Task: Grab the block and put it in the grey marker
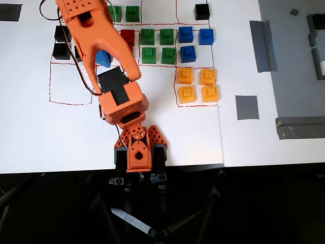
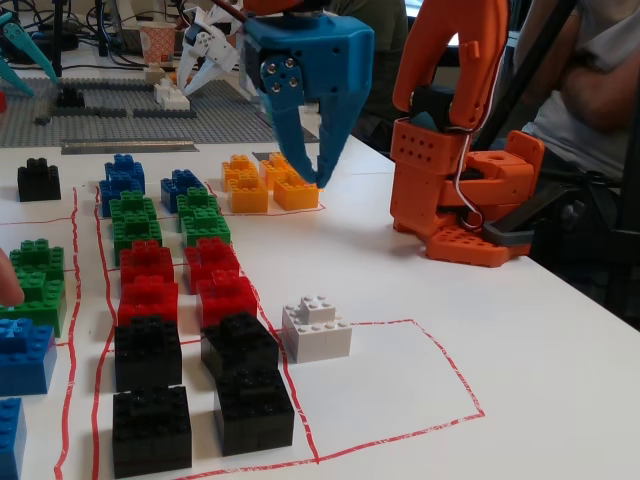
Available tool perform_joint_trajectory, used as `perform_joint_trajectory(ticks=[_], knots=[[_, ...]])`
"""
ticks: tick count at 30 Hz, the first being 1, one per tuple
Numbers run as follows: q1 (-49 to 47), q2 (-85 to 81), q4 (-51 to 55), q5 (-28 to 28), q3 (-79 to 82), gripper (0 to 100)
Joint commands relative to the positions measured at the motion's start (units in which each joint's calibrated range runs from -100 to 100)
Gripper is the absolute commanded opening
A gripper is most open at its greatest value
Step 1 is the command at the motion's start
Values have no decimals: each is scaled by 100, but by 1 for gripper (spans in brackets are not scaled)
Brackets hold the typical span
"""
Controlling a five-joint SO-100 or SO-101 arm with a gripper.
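The white block (image 2: 316,328) sits on the white table inside a red-outlined box, just right of the black bricks. In the overhead view the orange arm covers it. My blue gripper (image 2: 308,172) hangs high above the table with its fingers pointing down, closed and empty, well behind and above the block. In the overhead view only a blue part of the gripper (image 1: 104,58) shows beside the arm. The grey marker (image 1: 247,107) is a small dark grey square on the table right of the yellow bricks, far from the gripper.
Rows of black (image 2: 151,352), red (image 2: 147,282), green (image 2: 134,222), blue (image 2: 123,178) and yellow bricks (image 2: 248,188) fill the red-outlined boxes. A grey baseplate (image 1: 294,66) and long grey tape strips (image 1: 261,46) lie at the right. The arm's base (image 1: 134,152) stands at the front edge. A person sits behind it (image 2: 590,80).
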Motion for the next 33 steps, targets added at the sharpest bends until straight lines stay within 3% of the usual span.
perform_joint_trajectory(ticks=[1, 15, 25, 33], knots=[[-246, -710, 54, -127, -589, 0], [-1660, -347, -689, -464, -253, 1], [-1918, -192, -1162, -527, 156, 20], [-1860, -53, -1513, -523, 501, 26]])
